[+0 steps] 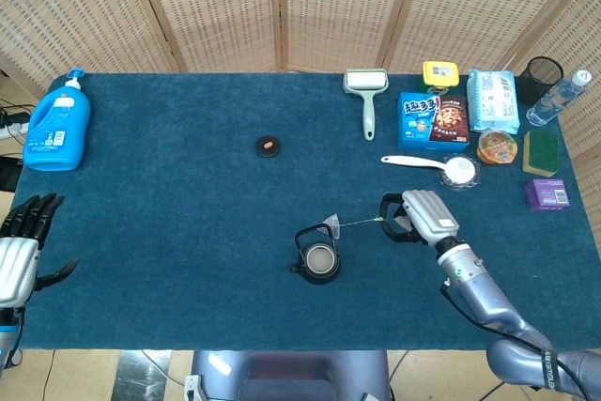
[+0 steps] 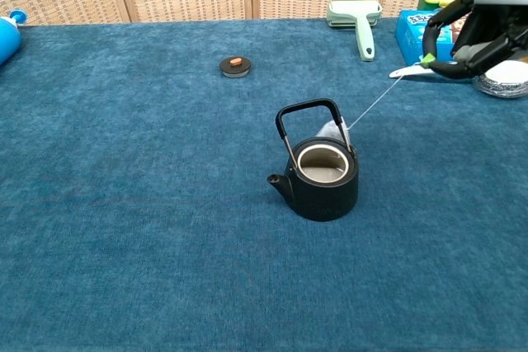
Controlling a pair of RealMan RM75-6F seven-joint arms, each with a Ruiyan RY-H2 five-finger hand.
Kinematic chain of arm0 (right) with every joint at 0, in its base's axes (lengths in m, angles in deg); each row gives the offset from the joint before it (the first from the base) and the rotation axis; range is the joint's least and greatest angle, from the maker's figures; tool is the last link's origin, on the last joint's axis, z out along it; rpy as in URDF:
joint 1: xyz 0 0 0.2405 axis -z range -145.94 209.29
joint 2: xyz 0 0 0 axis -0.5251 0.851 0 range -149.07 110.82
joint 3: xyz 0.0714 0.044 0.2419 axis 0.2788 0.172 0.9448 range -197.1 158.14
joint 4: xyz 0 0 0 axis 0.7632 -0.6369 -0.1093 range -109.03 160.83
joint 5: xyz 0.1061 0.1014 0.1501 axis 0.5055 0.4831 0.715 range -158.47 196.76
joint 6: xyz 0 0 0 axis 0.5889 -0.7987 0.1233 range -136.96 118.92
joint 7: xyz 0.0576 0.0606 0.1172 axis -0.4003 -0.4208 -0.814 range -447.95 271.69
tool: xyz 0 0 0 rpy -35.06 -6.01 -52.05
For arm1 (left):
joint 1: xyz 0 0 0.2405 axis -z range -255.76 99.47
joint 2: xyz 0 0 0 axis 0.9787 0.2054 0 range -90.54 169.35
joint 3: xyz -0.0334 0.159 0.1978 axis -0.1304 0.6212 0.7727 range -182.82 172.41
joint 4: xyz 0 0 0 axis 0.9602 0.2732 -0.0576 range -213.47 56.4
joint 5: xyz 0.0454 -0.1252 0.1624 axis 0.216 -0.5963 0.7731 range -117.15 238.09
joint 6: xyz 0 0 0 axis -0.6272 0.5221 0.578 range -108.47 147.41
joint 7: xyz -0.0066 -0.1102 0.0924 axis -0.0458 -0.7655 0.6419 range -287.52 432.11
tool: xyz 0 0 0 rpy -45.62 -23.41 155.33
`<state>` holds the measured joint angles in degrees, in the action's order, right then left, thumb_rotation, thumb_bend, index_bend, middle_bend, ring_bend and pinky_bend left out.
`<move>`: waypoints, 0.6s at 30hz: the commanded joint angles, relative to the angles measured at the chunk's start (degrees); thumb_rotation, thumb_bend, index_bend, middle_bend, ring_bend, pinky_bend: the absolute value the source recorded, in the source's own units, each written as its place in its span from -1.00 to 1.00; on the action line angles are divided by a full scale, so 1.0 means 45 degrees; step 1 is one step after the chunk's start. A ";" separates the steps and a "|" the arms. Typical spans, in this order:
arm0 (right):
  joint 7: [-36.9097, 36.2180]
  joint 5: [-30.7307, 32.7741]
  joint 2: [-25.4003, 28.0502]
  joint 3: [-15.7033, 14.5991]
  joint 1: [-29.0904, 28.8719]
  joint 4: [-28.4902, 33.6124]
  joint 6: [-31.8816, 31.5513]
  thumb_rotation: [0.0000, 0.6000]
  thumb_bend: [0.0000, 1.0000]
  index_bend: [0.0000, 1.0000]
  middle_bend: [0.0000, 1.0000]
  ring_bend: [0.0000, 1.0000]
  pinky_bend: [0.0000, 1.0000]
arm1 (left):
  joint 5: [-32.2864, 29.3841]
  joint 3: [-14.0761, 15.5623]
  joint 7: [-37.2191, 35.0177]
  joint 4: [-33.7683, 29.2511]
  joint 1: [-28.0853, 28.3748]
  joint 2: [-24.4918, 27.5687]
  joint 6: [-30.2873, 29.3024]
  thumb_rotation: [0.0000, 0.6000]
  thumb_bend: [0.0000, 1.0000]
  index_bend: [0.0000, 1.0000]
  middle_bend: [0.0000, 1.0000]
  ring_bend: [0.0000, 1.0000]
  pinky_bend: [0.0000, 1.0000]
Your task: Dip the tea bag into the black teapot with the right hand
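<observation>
Woven rattan screen panels (image 1: 216, 7) w/ wood frames behind; blue carpet-covered table (image 1: 169, 232); pale floor (image 1: 131, 377) below, even light

On the table: one black teapot (image 1: 318, 260), one tea bag (image 1: 331, 226) on a string, one small round lid (image 1: 269, 146), one blue detergent bottle (image 1: 58, 122), one lint roller (image 1: 366, 91) and one white-handled scrubber (image 1: 434, 165). Boxes number three: cookie box (image 1: 432, 119), yellow box (image 1: 439, 73), purple box (image 1: 547, 194). Two hands show: right hand (image 1: 424, 216), left hand (image 1: 21, 246).

Bare cloth round teapot (image 2: 320, 175); upright handle (image 2: 308, 110) arches over mouth; white-handled scrubber (image 1: 427, 164) near right robot hand (image 1: 424, 218).
</observation>
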<state>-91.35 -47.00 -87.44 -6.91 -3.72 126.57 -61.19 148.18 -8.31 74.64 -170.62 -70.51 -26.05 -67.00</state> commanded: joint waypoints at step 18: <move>-0.3865 -0.1896 0.1772 0.0451 0.0612 0.1786 -0.0201 1.00 0.01 0.21 1.00 1.00 1.00 | 0.0102 0.0242 -0.0205 0.0207 -0.0010 -0.0241 0.0280 1.00 -0.52 -1.00 -0.88 -1.00 -0.83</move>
<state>-107.43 -54.72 -80.23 -5.15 -1.19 133.94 -62.04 148.64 -7.22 73.71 -169.68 -70.56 -27.14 -65.74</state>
